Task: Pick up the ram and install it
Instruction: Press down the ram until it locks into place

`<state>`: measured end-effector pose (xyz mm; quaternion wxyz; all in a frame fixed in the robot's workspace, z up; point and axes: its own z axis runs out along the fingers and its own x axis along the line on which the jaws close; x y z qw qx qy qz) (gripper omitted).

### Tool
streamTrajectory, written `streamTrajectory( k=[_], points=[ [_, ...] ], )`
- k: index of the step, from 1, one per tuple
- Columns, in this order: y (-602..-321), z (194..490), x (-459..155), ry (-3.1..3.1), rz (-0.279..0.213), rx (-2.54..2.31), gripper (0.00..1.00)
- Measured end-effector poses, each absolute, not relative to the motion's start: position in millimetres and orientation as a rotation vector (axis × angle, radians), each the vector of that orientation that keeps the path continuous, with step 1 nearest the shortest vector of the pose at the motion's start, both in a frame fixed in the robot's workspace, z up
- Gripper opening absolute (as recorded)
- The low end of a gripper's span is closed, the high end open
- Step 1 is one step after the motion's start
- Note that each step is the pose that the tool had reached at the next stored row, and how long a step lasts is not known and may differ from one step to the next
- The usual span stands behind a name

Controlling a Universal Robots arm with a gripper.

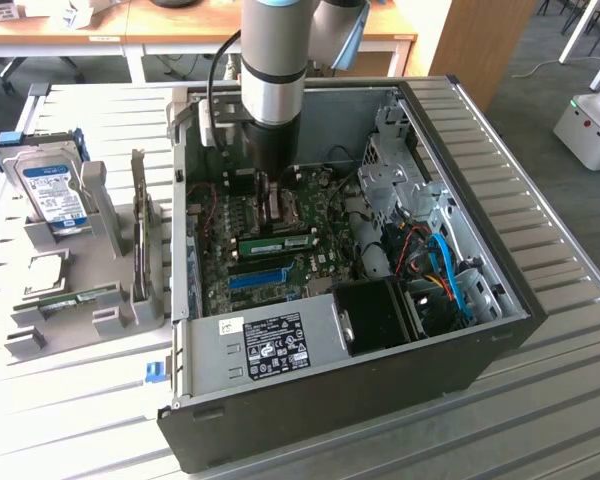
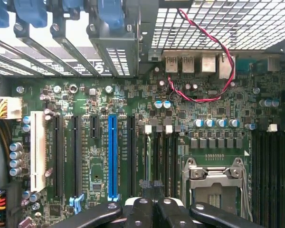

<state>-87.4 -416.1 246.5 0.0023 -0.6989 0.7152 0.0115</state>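
Insp. notes, open computer case (image 1: 500,330) lying on a slatted table (image 1: 570,420), side panel off.

Arm: reaches down into the case from above. Gripper (image 1: 272,210) sits low over the main board (image 1: 320,262). In the wrist view the gripper (image 2: 152,190) has its fingers (image 2: 141,209) brought together, no gap seen between the tips. Tips are right above a thin green edge. Cannot tell whether they pinch it or only meet over it.

Task item: the ram (image 1: 277,243) stands on edge in the board, green w/ a pale label, just beside the blue slot (image 1: 258,277) and parallel to it. In the wrist view the ram (image 2: 148,156) shows edge-on as a narrow green line in the first of the black slots w/ white end clips, one black slot away from the blue slot (image 2: 112,156). How fully it is seated: cannot tell.

Nearby on board: metal processor socket (image 2: 213,173), on the far side of the ram from the blue slot. A red-and-black wire pair (image 2: 218,47) loops near the rear ports.

Outside the case, exterior view's left: grey parts tray (image 1: 100,200) holding a hard drive (image 1: 50,190) upright, and a second green stick (image 1: 65,300) lying low in the tray, well apart from the gripper.
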Motion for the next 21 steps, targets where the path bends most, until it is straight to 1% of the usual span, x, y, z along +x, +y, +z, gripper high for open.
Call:
streamTrajectory(
  k=[21],
  points=[
    [-416.2,230.6,-87.6,2.244,0.036,-2.192,0.11]
  ],
)
